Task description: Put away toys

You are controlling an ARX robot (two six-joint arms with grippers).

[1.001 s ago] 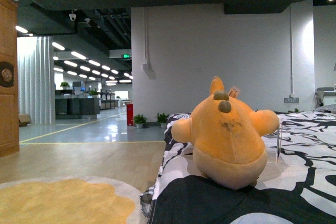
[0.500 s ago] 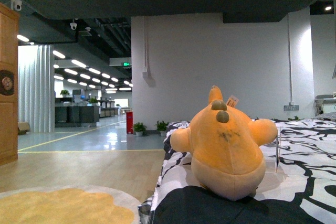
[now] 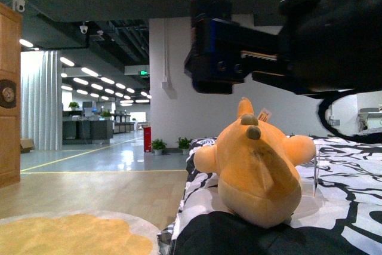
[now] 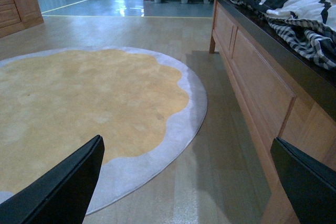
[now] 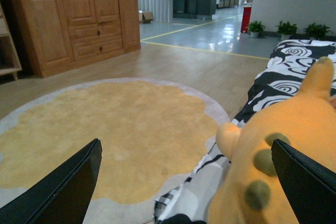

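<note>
The orange-yellow plush toy (image 3: 256,171) sits on the bed's black-and-white bedding (image 3: 352,159), its back with brown spikes toward the camera. My right arm (image 3: 286,40) reaches in from the upper right, just above the toy. In the right wrist view the toy (image 5: 299,145) lies below and beside one finger (image 5: 299,177). My right gripper (image 5: 185,145) is open and empty. My left gripper (image 4: 186,140) is open and empty, low over the wooden floor beside the bed frame (image 4: 262,93); the toy is out of that view.
A round yellow rug with a grey rim (image 4: 79,103) lies on the floor left of the bed, also in the right wrist view (image 5: 105,129). A wooden wardrobe (image 5: 79,14) stands beyond it. A clear panel (image 3: 315,171) stands behind the toy.
My right arm has come into the front view from the upper right and now hangs above the toy. The toy has not moved.
</note>
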